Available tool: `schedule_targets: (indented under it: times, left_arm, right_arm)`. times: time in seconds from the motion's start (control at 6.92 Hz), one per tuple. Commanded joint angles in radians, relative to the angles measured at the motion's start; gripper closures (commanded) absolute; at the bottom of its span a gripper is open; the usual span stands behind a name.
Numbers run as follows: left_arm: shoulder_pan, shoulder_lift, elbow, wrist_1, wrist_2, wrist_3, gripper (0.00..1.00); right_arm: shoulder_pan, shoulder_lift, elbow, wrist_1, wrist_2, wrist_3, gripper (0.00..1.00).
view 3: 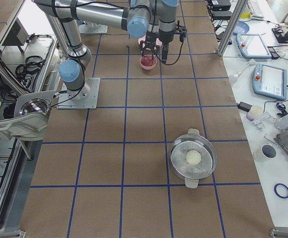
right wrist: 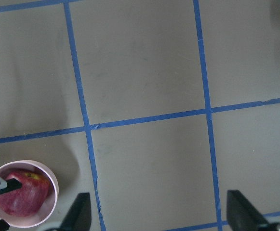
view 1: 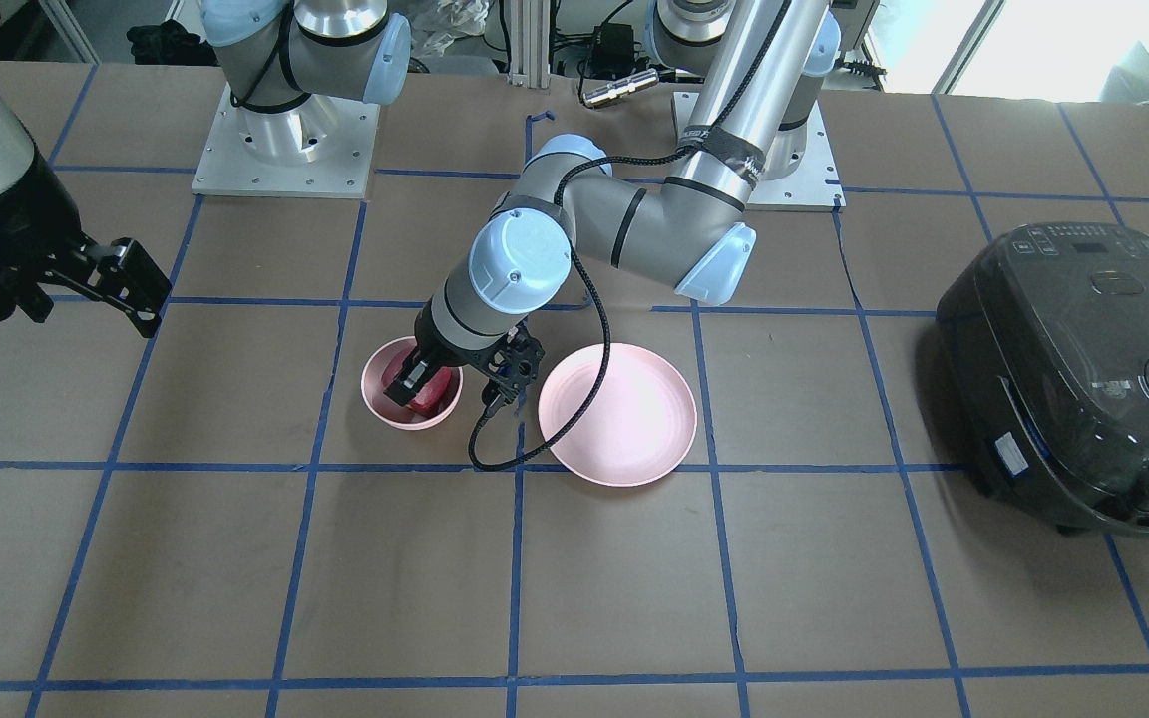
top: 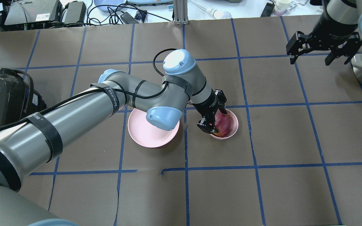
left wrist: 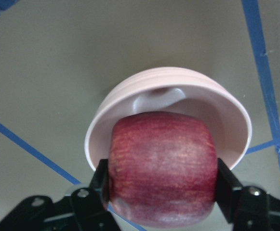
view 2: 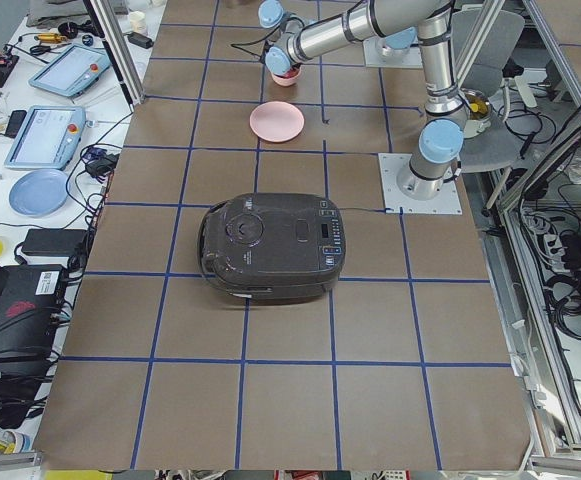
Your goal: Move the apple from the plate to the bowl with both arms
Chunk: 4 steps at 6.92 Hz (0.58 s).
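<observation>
Taped brown table (top: 294,141): left gripper (left wrist: 163,187) opening around apple (left wrist: 161,159) in bowl (top: 236,125) beside plate (top: 143,138); right gripper (top: 309,59) spread wide, empty, well apart from bowl.

Brown table (view 1: 415,578) gridded with blue tape (view 1: 235,466), cluttered white bench (view 2: 0,175) alongside

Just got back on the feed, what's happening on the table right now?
The left gripper is opening around the apple inside the small pink bowl. Whether the apple touches the bottom cannot be told. The pale pink plate beside the bowl is empty. The right gripper hangs open above the table off to the robot's right, holding nothing. The apple is being released.
</observation>
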<state>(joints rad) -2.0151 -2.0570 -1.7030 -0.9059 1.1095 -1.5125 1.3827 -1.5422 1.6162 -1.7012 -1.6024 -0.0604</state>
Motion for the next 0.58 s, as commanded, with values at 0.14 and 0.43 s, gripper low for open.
schedule_targets:
  times: [0.14,0.43]
  left_arm:
    - [0.027,0.095,0.067,-0.016,0.158,0.183,0.00]
    - [0.062,0.213,0.133,-0.187,0.177,0.355,0.02]
  right_arm:
    - [0.041,-0.044,-0.013,0.058,0.077,-0.001,0.00]
    - [0.082,-0.045,-0.019,0.058,0.065,-0.006,0.00]
